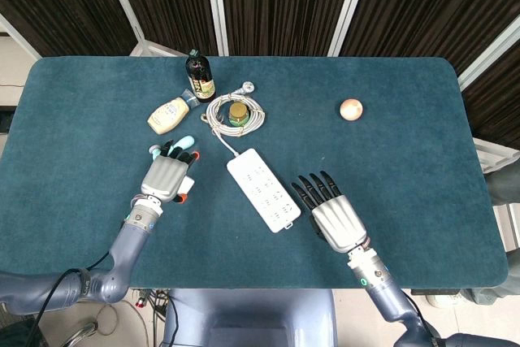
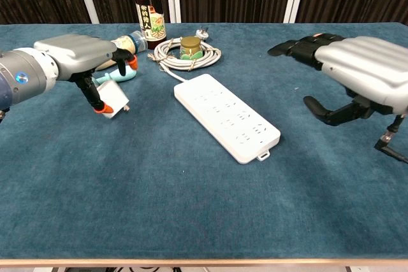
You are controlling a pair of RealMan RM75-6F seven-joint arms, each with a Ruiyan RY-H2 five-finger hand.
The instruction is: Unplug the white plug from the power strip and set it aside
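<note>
On the left side of the blue table [image 1: 406, 201], your left hand [image 1: 166, 176] holds the white plug [image 2: 112, 99] pinched in its fingers, prongs pointing right toward the strip, in the chest view low over the cloth, though whether it touches the surface cannot be told. That plug is free of the white power strip [image 1: 262, 188], which lies diagonally at the table's centre, well apart from it, every socket bare. Your right hand [image 1: 335, 213] hangs just to the right of the strip's near end with its fingers spread and nothing in them; the chest view shows it raised above the cloth, palm down, thumb hanging beneath. Just behind your left hand lies a pale blue handled tool [image 1: 184, 144], and farther back a cream squeeze bottle [image 1: 168, 114] rests on its side. A dark glass bottle [image 1: 200, 76] stands upright near the far edge. Beside it the strip's white cable [image 1: 218, 114] is coiled in a ring around a small jar with a gold lid [image 1: 237, 111], its own plug end [image 1: 246, 86] lying just beyond the coil. A round peach-coloured ball [image 1: 351, 109] sits alone on the right.
</note>
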